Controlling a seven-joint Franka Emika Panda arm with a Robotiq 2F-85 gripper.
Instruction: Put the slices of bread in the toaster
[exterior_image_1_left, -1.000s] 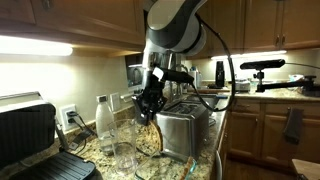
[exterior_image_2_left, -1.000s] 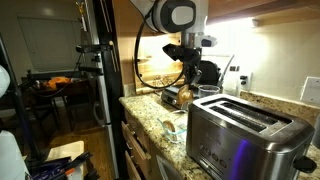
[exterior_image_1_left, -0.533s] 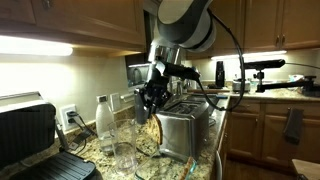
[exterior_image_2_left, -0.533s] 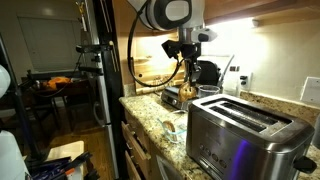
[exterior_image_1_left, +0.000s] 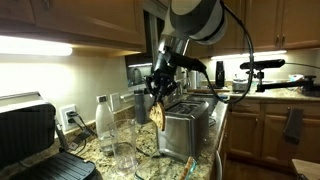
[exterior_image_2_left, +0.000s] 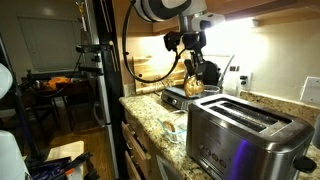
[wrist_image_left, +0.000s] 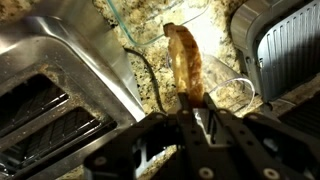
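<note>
One slice of bread (wrist_image_left: 184, 58) is clamped at its upper edge in the clenched pincer (wrist_image_left: 192, 110) and is held clear of the worktop (wrist_image_left: 150, 95). In an exterior view the slice (exterior_image_1_left: 158, 114) hangs beside the toaster (exterior_image_1_left: 185, 130), near its top edge but not over it. Both slots (wrist_image_left: 45, 115) are seen open and appear empty in the wrist view, so no bread is judged to have been loaded. What is left is judged to be carrying this slice over a slot, lowering it in, letting go, and doing the same for any further slice. No other slice can be made out in these views.

Just beside the toaster stand a clear bottle (exterior_image_1_left: 104, 120) and a drinking glass (exterior_image_1_left: 124, 145), with a black grill (exterior_image_1_left: 28, 135) further off. A glass dish (wrist_image_left: 135, 25) lies on the worktop beyond the slice, and a dark cord (wrist_image_left: 143, 68) trails along the toaster's side. Nothing is seen blocking the slots, but the toaster's rim lies between the slice and the nearer one.
</note>
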